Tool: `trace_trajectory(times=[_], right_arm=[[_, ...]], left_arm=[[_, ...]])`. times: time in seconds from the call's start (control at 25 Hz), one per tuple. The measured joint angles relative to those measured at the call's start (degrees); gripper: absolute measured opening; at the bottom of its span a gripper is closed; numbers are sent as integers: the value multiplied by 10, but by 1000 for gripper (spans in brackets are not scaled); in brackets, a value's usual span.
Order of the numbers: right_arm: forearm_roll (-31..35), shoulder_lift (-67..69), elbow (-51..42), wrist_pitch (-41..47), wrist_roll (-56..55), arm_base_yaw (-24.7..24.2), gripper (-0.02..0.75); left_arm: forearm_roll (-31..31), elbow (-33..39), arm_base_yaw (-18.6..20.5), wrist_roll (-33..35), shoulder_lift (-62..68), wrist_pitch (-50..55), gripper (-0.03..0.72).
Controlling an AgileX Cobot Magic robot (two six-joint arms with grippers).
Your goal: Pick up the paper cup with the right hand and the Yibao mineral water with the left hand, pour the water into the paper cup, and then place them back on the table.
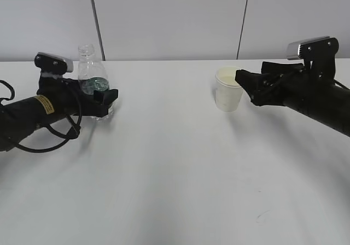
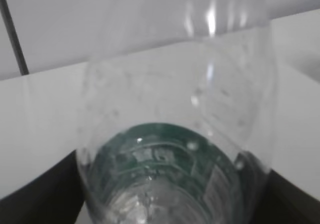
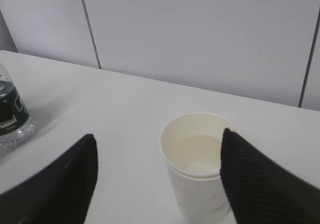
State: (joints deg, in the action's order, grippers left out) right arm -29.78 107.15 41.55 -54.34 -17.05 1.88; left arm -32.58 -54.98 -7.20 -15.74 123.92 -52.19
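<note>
The Yibao mineral water (image 1: 92,74), clear with a dark green label and no cap, stands upright on the table (image 1: 175,168) at the left. My left gripper (image 1: 99,98) is open round it at label height; in the left wrist view the bottle (image 2: 170,109) fills the frame, with a dark finger (image 2: 35,199) at each side. The paper cup (image 1: 228,94) stands upright right of centre. My right gripper (image 1: 244,84) is open beside it. In the right wrist view the cup (image 3: 200,194) stands between the wide-open fingers (image 3: 260,184), close to the right one, and holds water (image 3: 197,154).
A pale wall with dark vertical seams (image 1: 95,21) runs behind the table's far edge. The bottle also shows at the left edge of the right wrist view (image 3: 12,119). A small dark scuff (image 1: 263,216) marks the table's front right.
</note>
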Motion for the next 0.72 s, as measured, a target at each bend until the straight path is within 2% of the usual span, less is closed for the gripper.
trace_trajectory(times=[0.4, 0.72], right_arm=[[0, -32, -1, 8, 0, 0, 593], [0, -94, 8, 70, 0, 0, 593]], left_arm=[[2, 8, 0, 0, -66, 3, 543], [1, 9, -1, -12, -141, 57, 543]])
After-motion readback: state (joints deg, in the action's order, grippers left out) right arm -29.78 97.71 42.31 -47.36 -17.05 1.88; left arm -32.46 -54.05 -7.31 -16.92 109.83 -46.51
